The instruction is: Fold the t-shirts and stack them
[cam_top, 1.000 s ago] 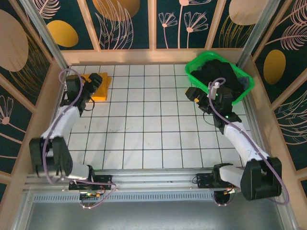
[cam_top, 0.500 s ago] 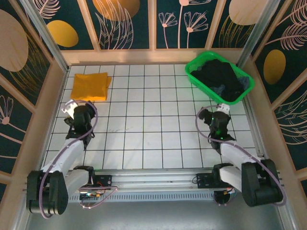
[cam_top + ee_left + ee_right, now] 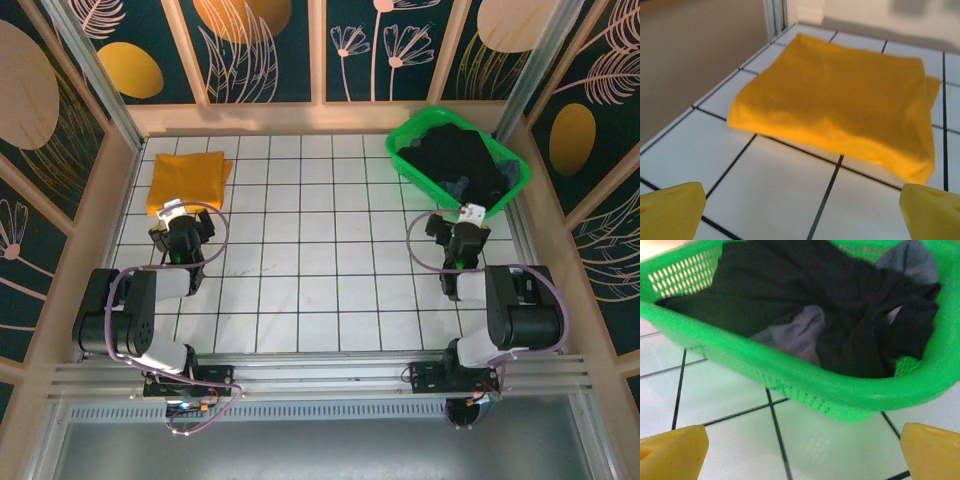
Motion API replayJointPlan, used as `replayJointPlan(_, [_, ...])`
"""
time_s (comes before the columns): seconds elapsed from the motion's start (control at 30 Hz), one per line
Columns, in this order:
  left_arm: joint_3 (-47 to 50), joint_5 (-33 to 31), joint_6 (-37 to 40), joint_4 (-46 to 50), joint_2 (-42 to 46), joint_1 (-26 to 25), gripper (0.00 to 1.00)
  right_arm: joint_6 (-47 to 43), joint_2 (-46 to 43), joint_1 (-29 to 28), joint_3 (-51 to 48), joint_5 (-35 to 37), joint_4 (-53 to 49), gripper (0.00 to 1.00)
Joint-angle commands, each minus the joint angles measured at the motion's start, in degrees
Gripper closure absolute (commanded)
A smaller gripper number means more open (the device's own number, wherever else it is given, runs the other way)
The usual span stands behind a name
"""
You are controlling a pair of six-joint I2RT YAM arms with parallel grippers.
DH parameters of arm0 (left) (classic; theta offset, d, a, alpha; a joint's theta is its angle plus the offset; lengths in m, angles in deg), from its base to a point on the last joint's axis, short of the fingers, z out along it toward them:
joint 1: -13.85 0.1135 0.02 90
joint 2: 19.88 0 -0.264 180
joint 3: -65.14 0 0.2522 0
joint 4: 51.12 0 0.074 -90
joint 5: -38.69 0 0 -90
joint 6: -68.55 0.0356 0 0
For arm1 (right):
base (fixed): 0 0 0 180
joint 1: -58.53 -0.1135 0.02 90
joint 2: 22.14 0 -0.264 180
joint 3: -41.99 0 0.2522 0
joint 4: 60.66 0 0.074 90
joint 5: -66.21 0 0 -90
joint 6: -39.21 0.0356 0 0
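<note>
As dark t-shirts (image 3: 850, 305) fill it | green basket (image 3: 805, 382) | far right corner

- White tiled table (image 3: 320, 260) with black grid lines.
- Folded mustard t-shirt (image 3: 187, 178) lies flat at its far left corner.
- Green basket (image 3: 398, 150) of dark shirts (image 3: 460, 160) stands far right.

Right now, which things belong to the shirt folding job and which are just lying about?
Job:
yellow shirt, folded
dark shirts, heaped

Just there:
basket holding the dark shirts
table
</note>
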Motion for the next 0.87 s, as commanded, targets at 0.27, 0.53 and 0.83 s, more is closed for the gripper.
replayJointPlan(0.27, [11.5, 6.3, 4.1, -29.6, -1.5, 1.2, 0.01, -1.5, 2.7, 0.5, -5.5, -6.3, 17.6, 0.01])
replayJointPlan(0.53, [11.6, 6.5, 4.2, -28.2, -0.6, 1.2, 0.01, -2.5, 2.6, -0.5, -5.8, -5.1, 18.2, 0.01])
replayJointPlan(0.83, [11.5, 6.5, 4.2, -27.8, -0.5, 1.2, 0.01, -4.1, 2.5, 0.3, -6.1, -11.5, 18.4, 0.01])
